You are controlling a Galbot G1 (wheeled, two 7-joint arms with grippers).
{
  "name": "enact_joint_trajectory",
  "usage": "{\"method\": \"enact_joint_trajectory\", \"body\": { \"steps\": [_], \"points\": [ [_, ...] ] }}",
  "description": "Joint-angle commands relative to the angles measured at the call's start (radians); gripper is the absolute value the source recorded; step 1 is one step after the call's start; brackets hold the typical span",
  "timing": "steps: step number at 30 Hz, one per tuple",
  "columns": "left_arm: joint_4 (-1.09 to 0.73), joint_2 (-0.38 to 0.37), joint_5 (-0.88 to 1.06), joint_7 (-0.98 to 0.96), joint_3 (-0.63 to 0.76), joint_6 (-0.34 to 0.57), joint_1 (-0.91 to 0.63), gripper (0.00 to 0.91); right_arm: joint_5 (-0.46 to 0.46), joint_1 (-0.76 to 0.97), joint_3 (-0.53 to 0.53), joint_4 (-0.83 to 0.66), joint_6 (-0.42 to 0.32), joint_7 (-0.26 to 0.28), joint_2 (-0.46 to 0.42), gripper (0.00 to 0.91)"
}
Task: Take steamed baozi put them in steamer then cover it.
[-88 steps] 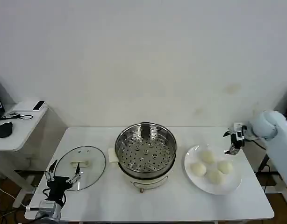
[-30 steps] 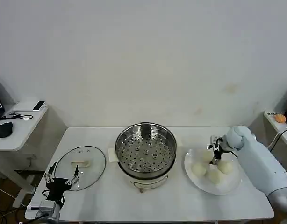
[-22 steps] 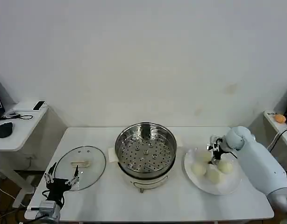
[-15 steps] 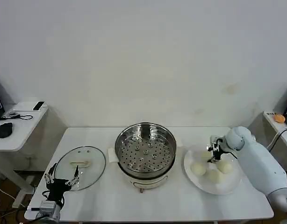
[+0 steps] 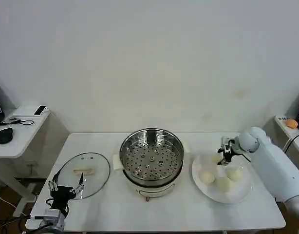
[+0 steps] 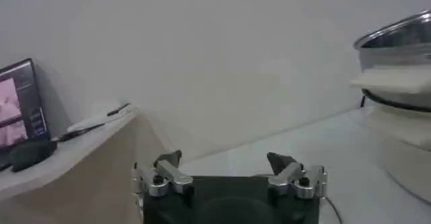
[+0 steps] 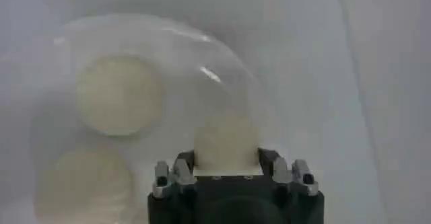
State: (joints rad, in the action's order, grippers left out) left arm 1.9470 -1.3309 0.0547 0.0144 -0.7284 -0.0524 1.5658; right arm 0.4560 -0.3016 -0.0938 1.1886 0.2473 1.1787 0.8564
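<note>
The right claw (image 5: 224,152) hangs over the back edge of the white plate (image 5: 208,190), its fingers clamped on one steamed baozi (image 7: 226,143) that sits lifted between them. In the right wrist view two other buns lie on the plate below, apart from the gripped one. What the coming move turns on is where the steamer (image 5: 152,157) lies from this claw: it stands just beside the plate, towards the robot's left, its perforated tray bare and open. My judgement is that the carry calls for a short sideways pass over the steamer's near rim, then a descent onto the tray. The cover (image 5: 84,168) lies flat on the counter (image 5: 169,214) on the steamer's far side from the plate. The left claw (image 5: 65,186) waits there at the cover's front edge, fingers spread and holding nothing, the nearer arm for the lid.
</note>
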Motion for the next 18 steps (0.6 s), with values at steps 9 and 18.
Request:
{"method": "enact_joint_trajectory", "body": {
  "steps": [9,18],
  "points": [
    [0.011,0.001,0.012,-0.004,-0.004,-0.011,0.009,0.907,-0.229,0.314,-0.225,0.111,0.068,0.035,0.019,0.645],
    [0.015,-0.008,0.013,-0.007,-0.024,-0.013,0.01,0.907,-0.364,0.465,-0.305,0.011,-0.08,0.027,0.132,0.645]
  ]
}}
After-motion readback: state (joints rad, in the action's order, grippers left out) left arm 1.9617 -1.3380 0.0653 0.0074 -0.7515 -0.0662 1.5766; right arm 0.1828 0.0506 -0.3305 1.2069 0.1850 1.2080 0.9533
